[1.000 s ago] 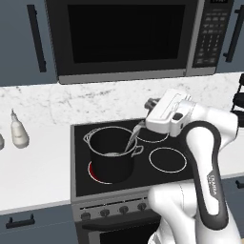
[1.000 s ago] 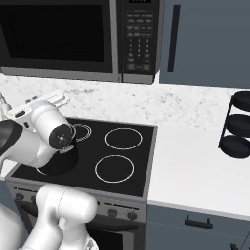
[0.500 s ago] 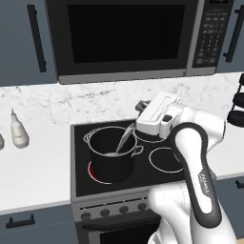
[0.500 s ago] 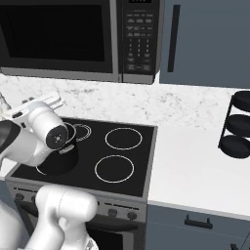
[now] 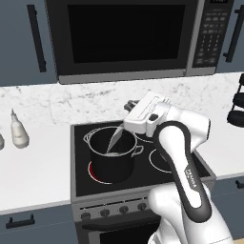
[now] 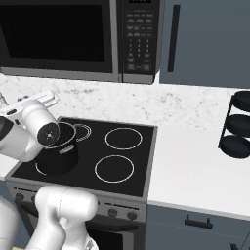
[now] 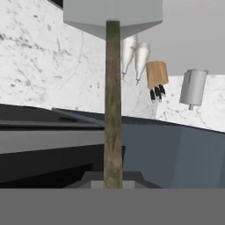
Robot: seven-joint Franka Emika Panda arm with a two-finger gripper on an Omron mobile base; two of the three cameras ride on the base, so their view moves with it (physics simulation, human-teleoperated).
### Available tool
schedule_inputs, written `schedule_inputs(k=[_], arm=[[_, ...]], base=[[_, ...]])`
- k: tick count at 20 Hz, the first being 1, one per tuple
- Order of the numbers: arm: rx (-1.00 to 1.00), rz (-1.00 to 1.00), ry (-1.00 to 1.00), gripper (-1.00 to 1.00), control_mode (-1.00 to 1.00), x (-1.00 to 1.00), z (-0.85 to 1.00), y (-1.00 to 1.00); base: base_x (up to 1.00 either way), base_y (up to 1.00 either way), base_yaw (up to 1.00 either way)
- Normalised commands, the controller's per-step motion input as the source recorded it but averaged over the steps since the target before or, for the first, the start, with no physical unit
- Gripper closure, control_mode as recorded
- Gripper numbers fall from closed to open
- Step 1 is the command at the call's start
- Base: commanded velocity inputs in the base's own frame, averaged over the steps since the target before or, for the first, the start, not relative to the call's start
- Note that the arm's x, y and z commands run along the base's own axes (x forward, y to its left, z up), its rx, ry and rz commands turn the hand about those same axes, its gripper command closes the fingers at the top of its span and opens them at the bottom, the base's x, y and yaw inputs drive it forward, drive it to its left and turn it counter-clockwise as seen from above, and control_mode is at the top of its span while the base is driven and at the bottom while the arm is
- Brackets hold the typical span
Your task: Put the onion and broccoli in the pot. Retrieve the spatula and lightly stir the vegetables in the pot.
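Observation:
The black pot with a silvery rim stands on the stove's front-left burner, half hidden behind my arm in the right base view. My gripper hovers at the pot's right rim, shut on the spatula, which slants down into the pot. In the hand view the spatula's thin dark handle runs up from my gripper to the pale flat blade. The onion and broccoli are hidden from view; the pot's inside looks dark.
A microwave hangs low over the stove. A pale bottle stands on the left counter. A black tiered rack sits on the right counter. Bare burners lie right of the pot.
My hand has swung left toward the pot's middle, carrying the spatula leftward inside the pot. The pot has stayed put.

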Motion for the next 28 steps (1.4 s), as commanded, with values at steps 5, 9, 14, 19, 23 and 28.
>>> schedule_inputs(k=[5,9,14,19,23,28], arm=[[0.00,0.00,0.03,1.00,-1.00,0.23,-0.20,0.00],[0.00,0.00,0.05,1.00,-1.00,0.29,-0.23,0.00],[0.00,0.00,0.04,1.00,-1.00,0.28,-0.13,0.00],[0.00,0.00,0.02,1.00,-1.00,0.23,-0.10,-0.01],[0.00,0.00,0.00,1.00,-1.00,0.10,-0.02,-0.05],[0.00,0.00,0.00,1.00,-1.00,0.05,0.00,-0.11]], base=[[0.00,0.00,0.00],[0.00,0.00,0.00],[0.00,0.00,0.00],[0.00,0.00,0.00],[0.00,0.00,0.00],[0.00,0.00,0.00]])
